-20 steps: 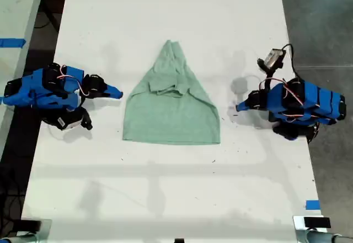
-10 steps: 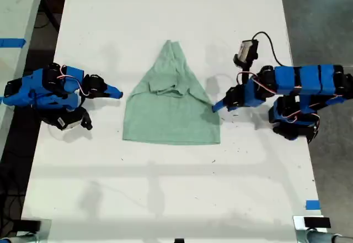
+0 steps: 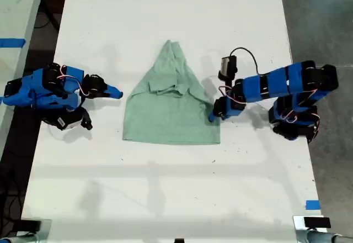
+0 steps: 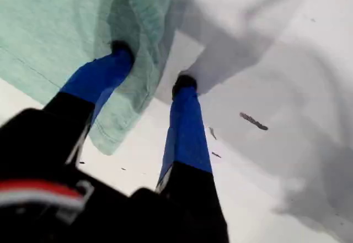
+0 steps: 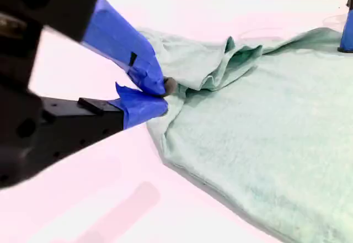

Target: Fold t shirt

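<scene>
The mint-green t shirt (image 3: 171,107) lies mid-tabletop with its sleeves already turned in to a rough triangle, so by my reckoning the body folds are left to do. My first pincer (image 4: 153,65) stands spread open astride the shirt's edge on the exterior view's right, one finger on the cloth and one on the bare surface, gripping nothing yet; my second pincer (image 5: 160,95), nearly closed and empty, rests just off the opposite edge. The white tabletop (image 3: 165,188) is bare otherwise, with grey floor (image 3: 325,22) alongside.
</scene>
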`<action>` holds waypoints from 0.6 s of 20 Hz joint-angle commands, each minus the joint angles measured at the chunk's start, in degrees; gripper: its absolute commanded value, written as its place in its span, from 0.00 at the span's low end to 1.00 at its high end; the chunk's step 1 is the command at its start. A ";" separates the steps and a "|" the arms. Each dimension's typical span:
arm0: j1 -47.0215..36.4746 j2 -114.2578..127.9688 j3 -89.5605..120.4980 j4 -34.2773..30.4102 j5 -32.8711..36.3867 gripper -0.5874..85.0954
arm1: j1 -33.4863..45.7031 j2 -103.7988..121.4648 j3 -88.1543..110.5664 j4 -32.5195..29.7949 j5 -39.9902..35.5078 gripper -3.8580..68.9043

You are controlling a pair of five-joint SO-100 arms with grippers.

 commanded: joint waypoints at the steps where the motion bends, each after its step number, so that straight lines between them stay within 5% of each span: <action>1: 0.18 0.26 -0.35 -0.70 0.62 0.01 | 0.35 -2.20 -2.37 -1.58 0.53 0.21; 7: 0.18 0.26 -0.35 -0.70 0.62 0.01 | 0.97 -1.67 -6.42 2.64 -0.18 0.06; 12: 0.18 0.26 -0.35 -0.70 0.62 0.01 | 0.53 -0.62 -19.78 15.29 -1.67 0.06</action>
